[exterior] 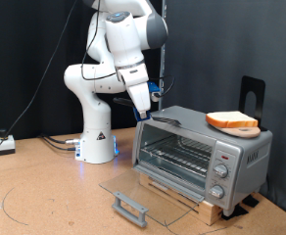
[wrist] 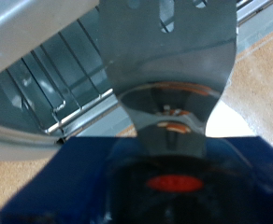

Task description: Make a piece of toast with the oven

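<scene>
One toast [exterior: 232,121] atop oven [exterior: 200,157], door open

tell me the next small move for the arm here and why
Probably carry the spatula across to the toast, which lies on top of the oven. The glass door is already folded down and the wire rack looks bare, while the gripper hovers at the oven's upper corner, on the exterior view's left.

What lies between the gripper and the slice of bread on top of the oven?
In the exterior view, the dark spatula blade and the silver-grey oven top separate the gripper from the tan, brown-crusted bread slice.
</scene>
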